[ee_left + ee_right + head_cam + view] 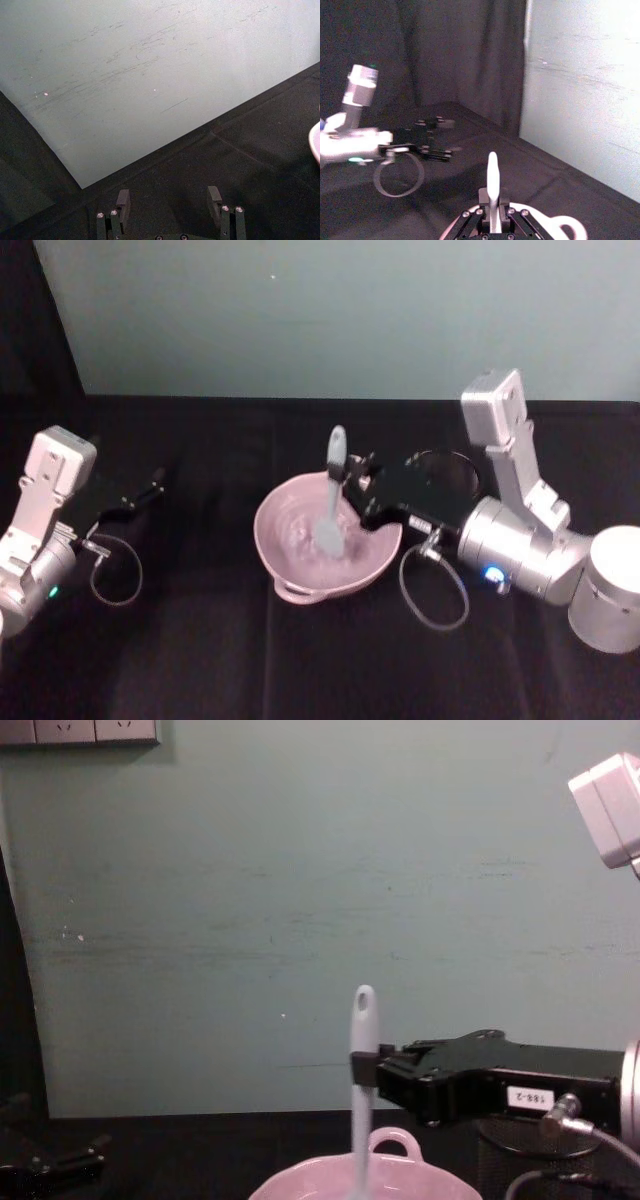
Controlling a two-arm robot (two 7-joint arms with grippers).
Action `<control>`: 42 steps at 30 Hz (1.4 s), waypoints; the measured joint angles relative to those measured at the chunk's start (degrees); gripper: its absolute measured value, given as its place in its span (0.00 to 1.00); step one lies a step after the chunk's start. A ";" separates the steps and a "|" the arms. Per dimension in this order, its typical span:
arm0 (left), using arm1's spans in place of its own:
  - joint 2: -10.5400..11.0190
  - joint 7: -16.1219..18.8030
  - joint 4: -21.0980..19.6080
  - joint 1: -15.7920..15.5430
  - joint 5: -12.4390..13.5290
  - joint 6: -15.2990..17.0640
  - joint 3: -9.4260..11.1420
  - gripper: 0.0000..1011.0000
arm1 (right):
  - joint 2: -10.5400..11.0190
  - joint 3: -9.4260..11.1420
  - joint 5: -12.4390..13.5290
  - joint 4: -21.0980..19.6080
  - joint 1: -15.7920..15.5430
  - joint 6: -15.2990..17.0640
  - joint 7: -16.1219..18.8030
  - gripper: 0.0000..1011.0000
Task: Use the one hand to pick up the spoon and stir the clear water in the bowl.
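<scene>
- Jaws of the right gripper (pixel 338 476) are clamped on the spoon (pixel 337 445), partway up its handle. The left gripper (pixel 169 205) has its fingers spread apart with nothing between them.
- Nearest the robot is a bare stretch of black table (pixel 300 670).
- On it stands the pale pink bowl (pixel 268 540), with a small loop handle (pixel 297 590) on its near rim.
- Inside the bowl, the clear water (pixel 300 532) shows as no more than a faint sheen on the pink.
- The spoon's scoop end is down in the bowl, a little right of the middle. From the chest view the handle stands almost upright, and the oval hole at its top is above the gripping fingers.
- The right gripper reaches in level from the right, across the bowl's right rim. It has a white label (pixel 527 1098) on its side and a silver wrist with a blue light (pixel 493 575) behind it.
- A cable loop (pixel 433 590) hangs off that wrist, just beside the bowl.
- The left gripper is parked low over the table, well apart from the bowl on its left.
- Behind the right gripper stands a black mesh cup (pixel 530 1160), largely hidden by the gripper's body.
- Farthest back is a pale green wall (pixel 300 320), rising from the table's far edge.
</scene>
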 joint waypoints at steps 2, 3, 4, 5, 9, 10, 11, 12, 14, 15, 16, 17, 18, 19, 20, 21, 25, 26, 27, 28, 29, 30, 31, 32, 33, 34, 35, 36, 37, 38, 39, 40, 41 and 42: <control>0.00 0.00 0.00 0.00 0.00 0.00 0.00 1.00 | 0.06 -0.65 0.56 -1.09 -0.58 0.07 0.33 0.11; 0.00 0.00 0.00 0.00 0.00 0.00 0.00 1.00 | -0.05 -0.94 0.68 -1.20 -0.66 0.07 0.34 0.11; 0.00 0.00 0.00 0.00 0.00 0.00 0.00 1.00 | -0.48 -1.49 0.80 -1.22 -0.62 0.07 0.32 0.11; 0.00 0.00 0.00 0.00 0.00 0.00 0.00 1.00 | -0.66 -1.70 0.82 -1.14 -0.54 0.08 0.32 0.11; 0.00 0.00 0.00 0.00 0.00 0.00 0.00 1.00 | -2.30 -2.75 0.85 0.59 0.82 0.04 -0.20 0.11; 0.00 0.00 0.00 0.00 0.00 0.00 0.00 1.00 | -2.69 -2.88 0.85 1.11 1.25 0.02 -0.39 0.11; 0.00 0.00 0.00 0.00 0.00 0.00 0.00 1.00 | -3.47 -3.09 0.81 2.38 2.15 -0.10 -0.74 0.11; 0.00 0.00 0.00 0.00 0.00 0.00 0.00 1.00 | -3.84 -3.15 0.78 2.98 2.61 -0.20 -0.96 0.11; 0.00 0.00 0.00 0.00 0.00 0.00 0.00 1.00 | -4.49 -3.16 0.62 4.11 3.50 -0.60 -1.34 0.11; 0.00 0.00 0.00 0.00 0.00 0.00 0.00 1.00 | -5.06 -3.13 0.26 5.32 4.40 -1.09 -1.87 0.11; 0.00 0.00 0.00 0.00 0.00 0.00 0.00 1.00 | -5.54 -2.94 -0.08 6.54 5.17 -1.48 -2.37 0.11; 0.00 0.00 0.00 0.00 0.00 0.00 0.00 1.00 | -5.74 -2.81 -0.31 7.17 5.53 -1.68 -2.66 0.11; 0.00 0.00 0.00 0.00 0.00 0.00 0.00 1.00 | -5.92 -2.68 -0.58 7.76 5.90 -1.86 -2.94 0.11; 0.00 0.00 0.00 0.00 0.00 0.00 0.00 1.00 | -6.07 -2.55 -0.85 8.29 6.25 -2.02 -3.23 0.11; 0.00 0.00 0.00 0.00 0.00 0.00 0.00 1.00 | -6.17 -2.41 -1.14 8.85 6.58 -2.16 -3.48 0.11; 0.00 0.00 0.00 0.00 0.00 0.00 0.00 1.00 | -6.19 -2.18 -1.89 9.67 7.09 -2.23 -4.04 0.11; 0.00 0.00 0.00 0.00 0.00 0.00 0.00 1.00 | -5.73 -1.39 -3.47 10.60 7.58 -1.94 -5.04 0.11; 0.00 0.00 0.00 0.00 0.00 0.00 0.00 1.00 | -5.51 -1.21 -3.70 10.59 7.56 -1.77 -5.09 0.11; 0.00 0.00 0.00 0.00 0.00 0.00 0.00 1.00 | -5.00 -0.82 -4.04 10.24 7.32 -1.40 -5.13 0.11; 0.00 0.00 0.00 0.00 0.00 0.00 0.00 1.00 | -4.78 -0.69 -4.13 10.00 7.16 -1.22 -5.12 0.11; 0.00 0.00 0.00 0.00 0.00 0.00 0.00 1.00 | -4.50 -0.50 -4.20 9.59 6.92 -1.00 -5.08 0.11; 0.00 0.00 0.00 0.00 0.00 0.00 0.00 1.00 | -3.88 -0.18 -4.24 8.72 6.35 -0.57 -4.98 0.11; 0.00 0.00 0.00 0.00 0.00 0.00 0.00 1.00 | -3.88 -0.18 -4.24 8.72 6.35 -0.57 -4.98 0.11; 0.00 0.00 0.00 0.00 0.00 0.00 0.00 1.00 | -3.20 0.18 -4.17 7.50 5.57 -0.13 -4.57 0.11; 0.00 0.00 0.00 0.00 0.00 0.00 0.00 1.00 | -2.85 0.34 -4.10 6.83 5.11 0.12 -4.32 0.11; 0.00 0.00 0.00 0.00 0.00 0.00 0.00 1.00 | -2.50 0.48 -3.90 6.06 4.64 0.44 -4.05 0.11; 0.00 0.00 0.00 0.00 0.00 0.00 0.00 1.00 | -1.81 0.81 -3.32 4.43 3.54 0.90 -3.55 0.11; 0.00 0.00 0.00 0.00 0.00 0.00 0.00 1.00 | -1.49 0.92 -3.03 3.61 2.98 1.09 -3.28 0.11; 0.00 0.00 0.00 0.00 0.00 0.00 0.00 1.00 | -0.96 1.12 -2.40 2.21 2.01 1.44 -2.80 0.11; 0.00 0.00 0.00 0.00 0.00 0.00 0.00 1.00 | -0.73 1.15 -2.06 1.40 1.48 1.62 -2.54 0.11; 0.00 0.00 0.00 0.00 0.00 0.00 0.00 1.00 | -0.58 1.15 -1.79 0.87 1.13 1.72 -2.32 0.11; 0.00 0.00 0.00 0.00 0.00 0.00 -0.01 1.00 | -0.34 1.16 -1.42 0.13 0.60 1.85 -2.12 0.11; 0.00 0.00 0.00 0.00 0.00 0.00 0.00 1.00 | -0.08 1.08 -0.89 -0.95 -0.18 2.04 -1.82 0.11; 0.00 0.00 0.00 0.00 0.00 0.00 0.00 1.00 | 0.01 0.96 -0.62 -1.43 -0.49 2.14 -1.63 0.11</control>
